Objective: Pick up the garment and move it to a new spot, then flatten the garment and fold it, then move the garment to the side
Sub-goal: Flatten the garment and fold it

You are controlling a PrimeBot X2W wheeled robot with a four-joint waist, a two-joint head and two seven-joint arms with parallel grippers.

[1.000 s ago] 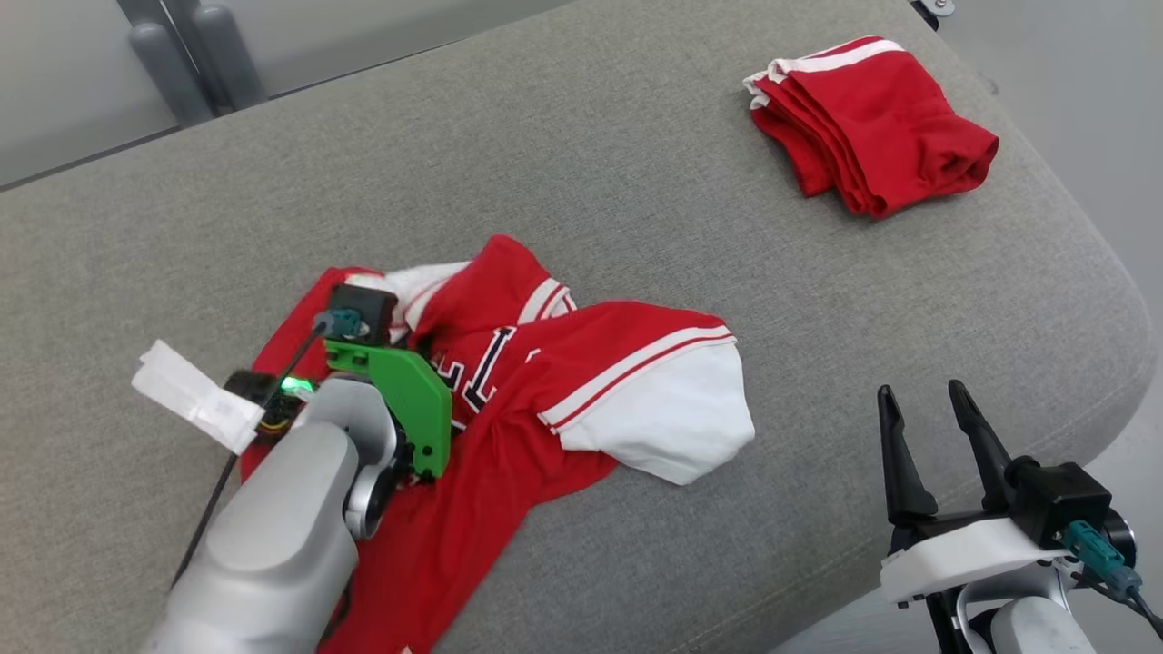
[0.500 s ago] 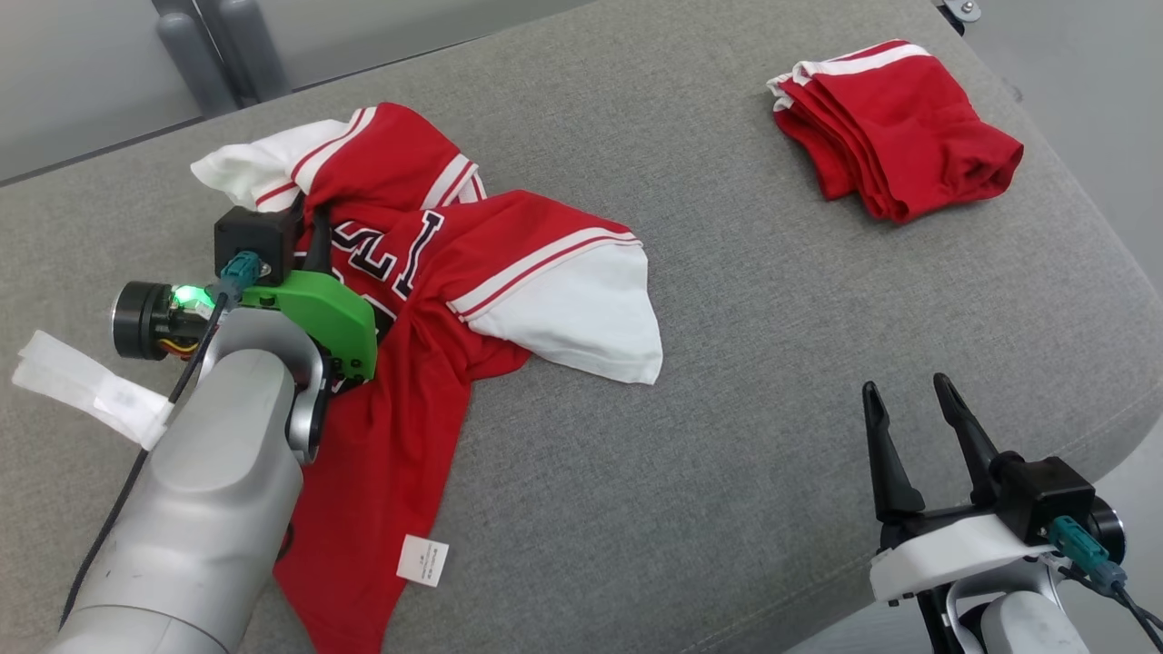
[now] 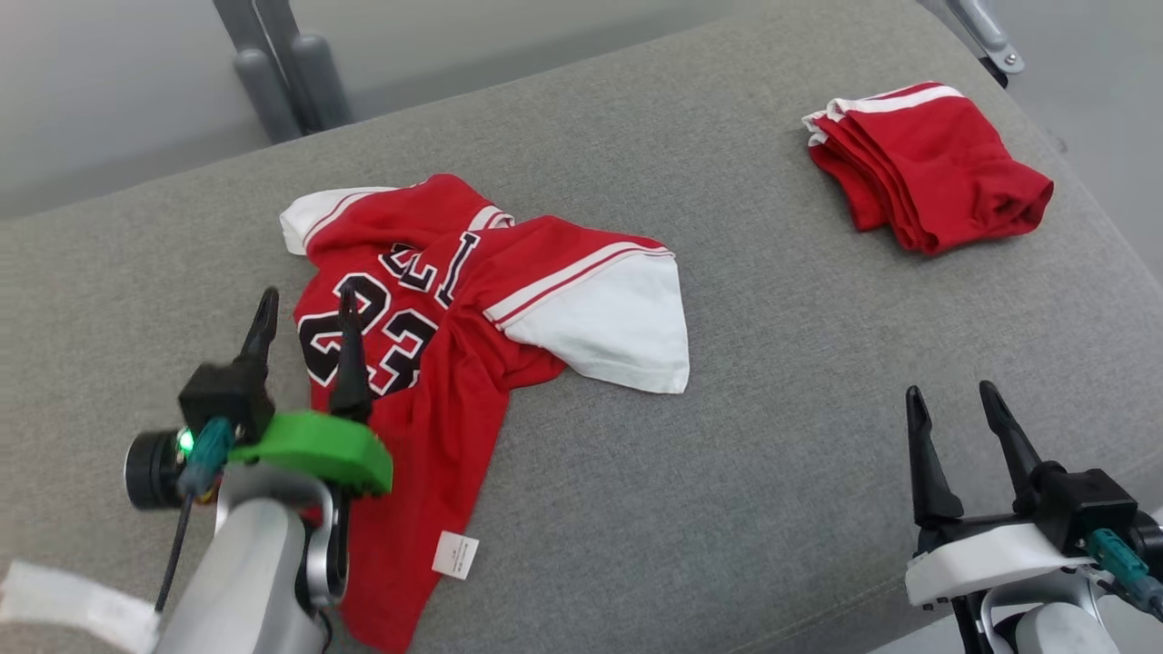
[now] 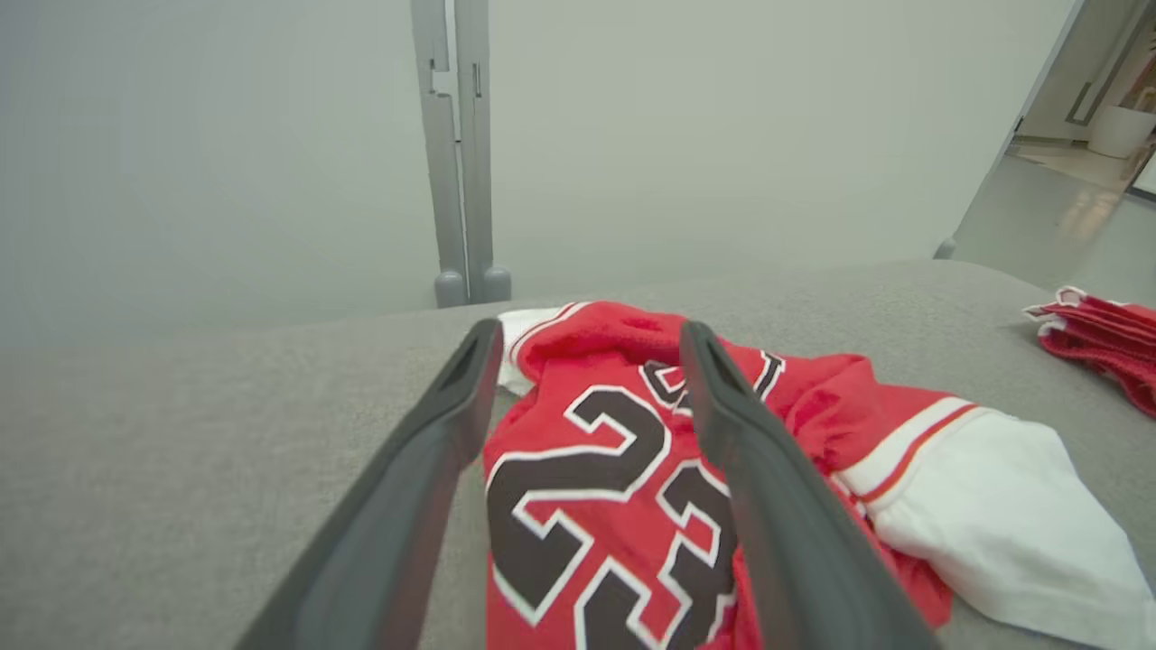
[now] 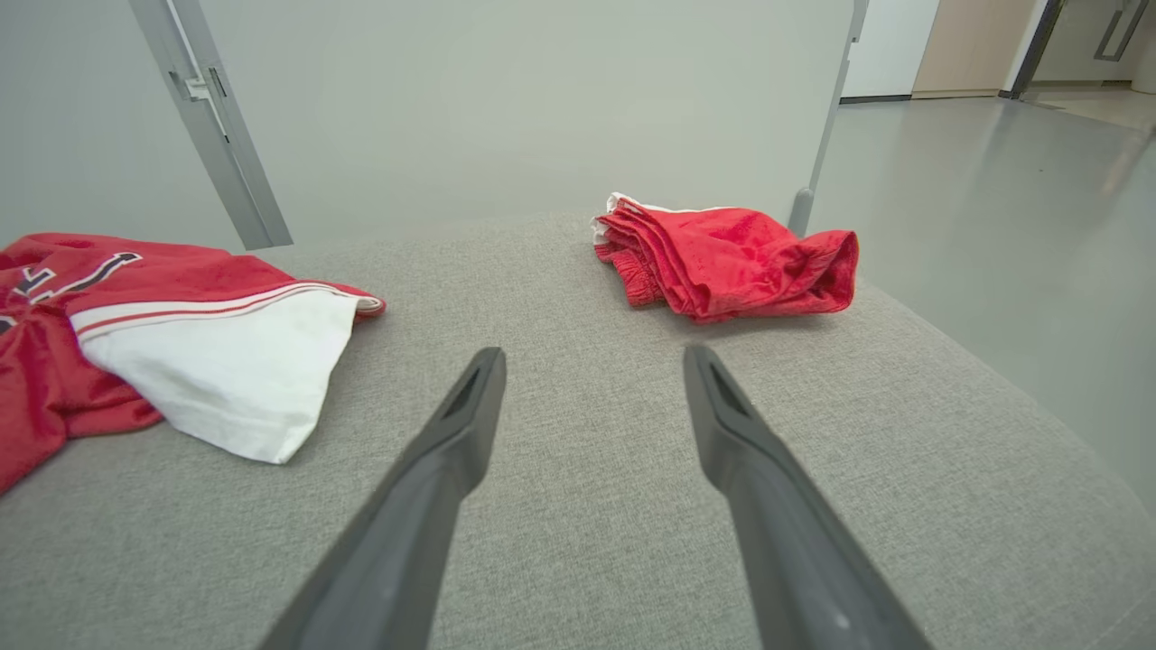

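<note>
**A:** Head view first. Where is the jersey?

**B:** The red jersey lies crumpled on the grey cushion, left of middle, with its number 23 facing up. One white sleeve spreads to the right, and a white label shows at the near hem. Folded red shorts sit well apart at the far right.

**A:** And the grippers?

**B:** The left gripper stands at the jersey's left edge, fingers wide and holding nothing. The right gripper is at the lower right, near the cushion's edge, fingers wide and empty too.

**A:** Left wrist view?

**B:** The left gripper's fingers spread wide and frame the 23 on the jersey. The cloth lies loose, not pinched. The tips do not touch it. A grey post stands behind the cushion.

**A:** Right wrist view?

**B:** The right gripper's fingers are wide over bare cushion. The jersey's sleeve lies to the left and the shorts lie ahead, both clear of the fingers.
</note>
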